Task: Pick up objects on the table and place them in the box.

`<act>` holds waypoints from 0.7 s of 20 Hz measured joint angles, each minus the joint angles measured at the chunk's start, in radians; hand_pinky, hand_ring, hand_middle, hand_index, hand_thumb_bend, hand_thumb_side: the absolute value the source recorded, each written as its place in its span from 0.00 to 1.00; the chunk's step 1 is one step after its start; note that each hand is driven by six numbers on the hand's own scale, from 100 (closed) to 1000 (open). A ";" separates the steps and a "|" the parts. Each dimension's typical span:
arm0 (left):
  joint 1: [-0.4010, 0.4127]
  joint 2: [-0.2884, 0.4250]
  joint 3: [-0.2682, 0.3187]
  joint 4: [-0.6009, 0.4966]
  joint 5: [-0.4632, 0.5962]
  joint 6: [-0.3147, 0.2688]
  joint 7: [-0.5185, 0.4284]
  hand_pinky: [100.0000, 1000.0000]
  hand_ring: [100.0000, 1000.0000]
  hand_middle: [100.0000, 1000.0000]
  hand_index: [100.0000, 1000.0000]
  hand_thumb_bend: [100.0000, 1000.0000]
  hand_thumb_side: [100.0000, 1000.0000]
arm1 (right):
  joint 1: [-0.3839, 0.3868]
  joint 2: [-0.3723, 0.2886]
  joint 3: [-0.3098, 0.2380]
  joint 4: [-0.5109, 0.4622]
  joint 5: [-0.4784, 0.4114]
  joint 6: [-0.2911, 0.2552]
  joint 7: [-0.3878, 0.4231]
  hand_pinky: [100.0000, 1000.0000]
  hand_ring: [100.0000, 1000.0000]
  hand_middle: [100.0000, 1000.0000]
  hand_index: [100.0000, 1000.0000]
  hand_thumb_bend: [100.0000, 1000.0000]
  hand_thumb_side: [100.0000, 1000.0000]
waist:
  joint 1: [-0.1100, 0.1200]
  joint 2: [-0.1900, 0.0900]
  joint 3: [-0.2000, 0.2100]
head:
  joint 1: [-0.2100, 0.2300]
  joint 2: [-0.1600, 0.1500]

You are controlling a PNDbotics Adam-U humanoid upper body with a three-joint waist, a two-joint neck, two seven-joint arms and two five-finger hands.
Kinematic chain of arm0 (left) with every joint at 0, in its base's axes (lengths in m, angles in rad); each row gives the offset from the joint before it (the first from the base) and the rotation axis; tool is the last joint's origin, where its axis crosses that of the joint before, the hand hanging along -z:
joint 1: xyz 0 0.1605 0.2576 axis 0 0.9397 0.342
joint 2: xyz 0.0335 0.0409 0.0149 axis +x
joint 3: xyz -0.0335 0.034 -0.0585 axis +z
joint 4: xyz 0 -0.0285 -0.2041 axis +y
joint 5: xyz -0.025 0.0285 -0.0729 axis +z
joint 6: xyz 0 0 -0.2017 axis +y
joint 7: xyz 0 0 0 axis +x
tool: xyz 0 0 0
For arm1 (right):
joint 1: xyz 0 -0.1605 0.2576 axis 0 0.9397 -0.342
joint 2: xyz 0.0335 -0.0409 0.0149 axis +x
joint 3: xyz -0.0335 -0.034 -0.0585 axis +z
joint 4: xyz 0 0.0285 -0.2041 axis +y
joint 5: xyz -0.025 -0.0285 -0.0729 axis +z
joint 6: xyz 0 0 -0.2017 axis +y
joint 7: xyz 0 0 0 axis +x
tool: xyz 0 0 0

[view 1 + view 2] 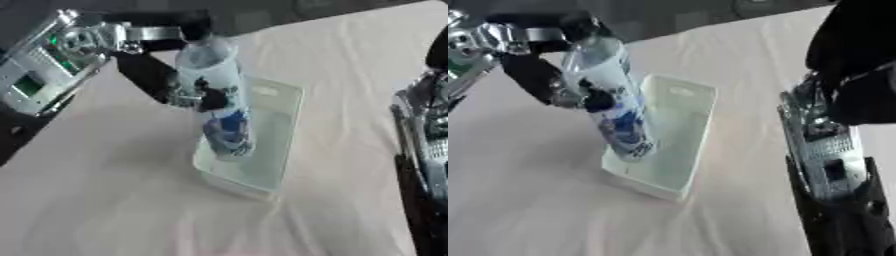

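Note:
A clear plastic bottle (219,100) with a white and blue label hangs tilted over the box, its lower end still above it. My left hand (179,89) comes in from the upper left and is shut on the bottle's middle, fingers curled round the label. The box (280,150) is a shallow pale translucent tray lying askew on the table's middle. My right arm (833,150) runs along the right edge; its hand shows in both views.
A light beige cloth (105,200) covers the table. The dark far edge of the table runs across the top. No other loose objects show on the cloth around the box.

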 measured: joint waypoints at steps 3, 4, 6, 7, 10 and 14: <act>0.002 0.000 0.001 -0.005 -0.040 -0.005 -0.081 0.62 0.73 0.84 0.90 0.12 0.83 | 0.000 0.000 0.000 0.000 0.001 0.000 0.000 0.34 0.46 0.51 0.60 0.00 1.00 | 0.000 0.000 0.001 | 0.000 0.000; 0.003 0.000 0.001 -0.006 -0.043 -0.009 -0.092 0.62 0.74 0.85 0.90 0.13 0.83 | 0.000 0.000 0.000 0.000 0.001 0.000 0.000 0.34 0.46 0.51 0.60 0.00 1.00 | 0.000 0.000 0.002 | 0.000 0.000; 0.010 0.000 0.004 -0.006 -0.046 -0.017 -0.099 0.63 0.75 0.85 0.90 0.16 0.83 | 0.000 0.000 0.000 0.000 0.001 0.001 -0.001 0.34 0.46 0.51 0.60 0.00 1.00 | 0.000 0.000 0.003 | 0.000 0.000; 0.011 0.000 0.005 -0.006 -0.047 -0.020 -0.098 0.63 0.75 0.85 0.90 0.15 0.83 | 0.000 0.000 0.000 0.000 0.002 0.001 -0.001 0.34 0.46 0.51 0.60 0.00 1.00 | -0.001 0.000 0.003 | 0.000 0.000; 0.011 0.000 0.008 -0.010 -0.047 -0.034 -0.081 0.61 0.71 0.81 0.88 0.10 0.83 | 0.000 0.000 0.000 0.000 0.004 0.001 -0.001 0.34 0.46 0.51 0.60 0.00 1.00 | -0.001 0.000 0.004 | 0.000 0.000; 0.011 0.000 0.020 -0.008 -0.057 -0.050 -0.024 0.61 0.71 0.81 0.87 0.11 0.78 | 0.000 0.002 0.001 0.000 0.004 0.001 -0.002 0.34 0.46 0.51 0.60 0.00 1.00 | -0.001 0.000 -0.010 | 0.000 -0.003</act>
